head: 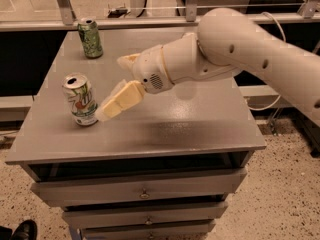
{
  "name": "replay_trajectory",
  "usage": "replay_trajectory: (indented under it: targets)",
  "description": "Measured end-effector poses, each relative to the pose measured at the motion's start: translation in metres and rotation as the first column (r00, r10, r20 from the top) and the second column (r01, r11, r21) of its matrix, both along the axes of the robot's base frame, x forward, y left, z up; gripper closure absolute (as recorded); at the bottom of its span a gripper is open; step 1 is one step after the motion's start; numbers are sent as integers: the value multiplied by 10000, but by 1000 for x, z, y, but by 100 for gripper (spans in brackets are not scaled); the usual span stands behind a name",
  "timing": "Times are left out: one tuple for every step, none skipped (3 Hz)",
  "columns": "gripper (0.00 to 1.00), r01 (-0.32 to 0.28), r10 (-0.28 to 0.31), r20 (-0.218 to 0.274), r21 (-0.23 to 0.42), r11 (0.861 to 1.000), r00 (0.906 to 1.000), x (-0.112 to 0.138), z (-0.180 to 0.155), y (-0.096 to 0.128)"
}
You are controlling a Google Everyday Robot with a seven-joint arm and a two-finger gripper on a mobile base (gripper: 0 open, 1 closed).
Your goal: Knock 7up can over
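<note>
The 7up can (80, 100), white and silver with green lettering and a green lower band, stands upright near the left front of the grey table (190, 124). My gripper (106, 112) reaches down-left from the white arm (235, 49). Its cream fingers are open and empty. The tip is at the can's lower right side, touching or almost touching it.
An all-green patterned can (90, 37) stands at the table's back left corner. The arm covers the back right of the table. Drawers (145, 191) are below the top. A rail and glass panel run behind the table. A dark shoe (22, 230) is on the floor at lower left.
</note>
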State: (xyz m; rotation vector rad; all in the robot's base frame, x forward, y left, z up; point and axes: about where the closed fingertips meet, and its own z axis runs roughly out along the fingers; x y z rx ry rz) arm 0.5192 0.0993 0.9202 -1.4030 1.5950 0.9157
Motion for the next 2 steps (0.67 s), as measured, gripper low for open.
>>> replay_trajectory:
  targets:
    - [0, -272, 273, -1, 918, 9954, 9996, 2, -11, 37]
    - [0, -397, 390, 75, 1681, 9850, 9992, 2, -22, 72]
